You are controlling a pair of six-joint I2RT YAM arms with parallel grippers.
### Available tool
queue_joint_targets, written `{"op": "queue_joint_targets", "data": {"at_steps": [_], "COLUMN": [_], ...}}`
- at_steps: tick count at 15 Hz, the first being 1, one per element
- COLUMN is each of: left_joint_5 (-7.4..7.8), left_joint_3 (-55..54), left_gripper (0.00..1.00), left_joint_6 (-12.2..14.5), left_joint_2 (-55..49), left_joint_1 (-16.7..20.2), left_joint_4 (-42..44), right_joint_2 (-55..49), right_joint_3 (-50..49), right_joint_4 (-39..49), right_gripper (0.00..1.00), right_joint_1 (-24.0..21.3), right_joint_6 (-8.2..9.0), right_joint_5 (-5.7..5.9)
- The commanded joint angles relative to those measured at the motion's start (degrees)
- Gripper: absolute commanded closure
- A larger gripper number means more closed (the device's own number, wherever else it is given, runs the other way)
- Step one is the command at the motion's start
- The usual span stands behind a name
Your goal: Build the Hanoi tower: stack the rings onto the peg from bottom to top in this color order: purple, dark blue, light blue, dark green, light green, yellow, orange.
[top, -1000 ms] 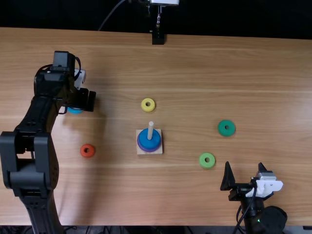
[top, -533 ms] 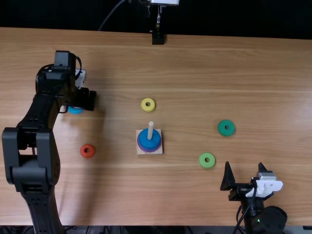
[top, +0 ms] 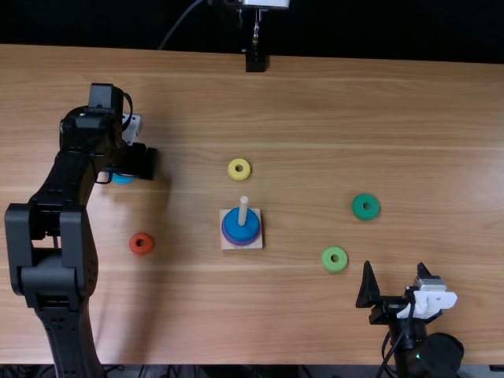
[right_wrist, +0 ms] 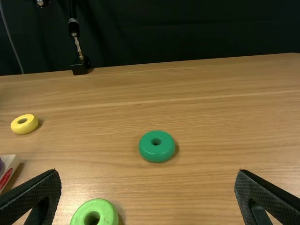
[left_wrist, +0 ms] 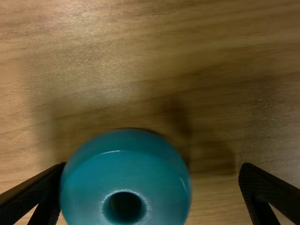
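Light blue ring [left_wrist: 103,171] lies on counter [top: 315,110], between left tool's [top: 143,161] wide-set fingers, nearer 1. Left arm [top: 76,252] stretches far forward, wrist pitched down. Right tool [top: 394,265] sits by near edge, spread wide.

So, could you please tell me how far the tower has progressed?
Done: the purple ring and dark blue ring are on the peg, purple below. In hand: apparently nothing; the light blue ring is between the open fingers of the left end effector. Remaining: that ring, then dark green, light green, yellow and orange, these four loose on the table.
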Motion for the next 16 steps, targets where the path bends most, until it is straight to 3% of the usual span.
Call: {"op": "queue_joint_targets", "data": {"at_steps": [1,2,3,9,13,16], "left_joint_5": [3.36,3.58,3.58,3.47,2.63,3.15], "left_joint_3": [1.5,1.5,1.5,3.7,9.5,10.3], "left_gripper": [0.57,0.9,1.0,1.0,1.0,1.0], "left_joint_6": [0.4,0.4,0.4,0.1,0.2,0.2], "left_joint_2": [1.2,1.2,1.1,0.3,-3.4,-8.0], "left_joint_1": [-0.5,-0.5,-0.4,0.2,0.0,-1.2], "left_joint_4": [0.0,0.1,-0.2,-2.3,-17.0,-21.7], "right_joint_2": [-0.7,-0.7,-0.7,-0.7,-0.7,-0.7], "right_joint_3": [-3.3,-3.3,-3.3,-3.3,-3.3,-3.3], "right_joint_4": [-3.7,-3.7,-3.7,-3.7,-3.7,-3.7], "right_gripper": [0.0,0.0,0.0,0.0,0.0,0.0], "right_joint_1": [-0.4,-0.4,-0.4,-0.4,-0.4,-0.4], "right_joint_6": [0.06,0.06,0.06,0.06,0.06,0.06], "right_joint_5": [0.03,0.03,0.03,0.03,0.03,0.03]}}
